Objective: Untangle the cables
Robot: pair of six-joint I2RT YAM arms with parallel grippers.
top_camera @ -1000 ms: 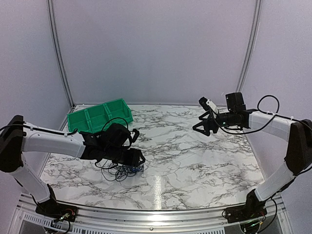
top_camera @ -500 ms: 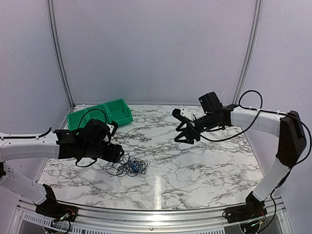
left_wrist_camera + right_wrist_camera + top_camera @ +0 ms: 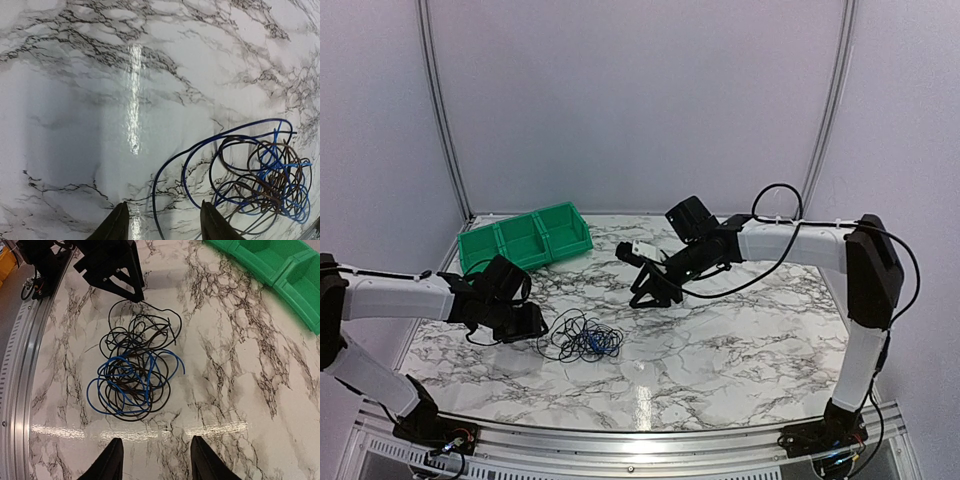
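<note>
**Swing-in of the right gripper (image 3: 643, 295), retreat of the left gripper (image 3: 533, 328): approach before the first pull**

Over the last second the right gripper has crossed from the right of the table (image 3: 750, 340) to its middle. The left gripper has drawn back off the cables (image 3: 582, 340) and now sits low, just beside their left edge. The cables lie as one loose knot of black and blue wire on the marble, near the front left and well apart from the green bin (image 3: 525, 238).

Left wrist view: the left gripper's jaws stand partly apart and hold nothing. One outer blue loop (image 3: 153, 205) runs through the gap between the tips, and the dense part of the knot lies off to one side.

Right wrist view: the right gripper's jaws are likewise partly apart and empty, hanging above bare marble with the knot ahead and below.

The step in hand is judged to be the first pair of grasps.
- **Where to pinch:** each gripper should take a single outer loop at opposite edges of the knot, not the crowded core.
- **How to close:** wire this thin can slip between the fingers, so the jaws need to close fully before any pull.
- **How to pull:** draw slowly and low. If the whole knot drags along, the strand chosen is still caught.
</note>
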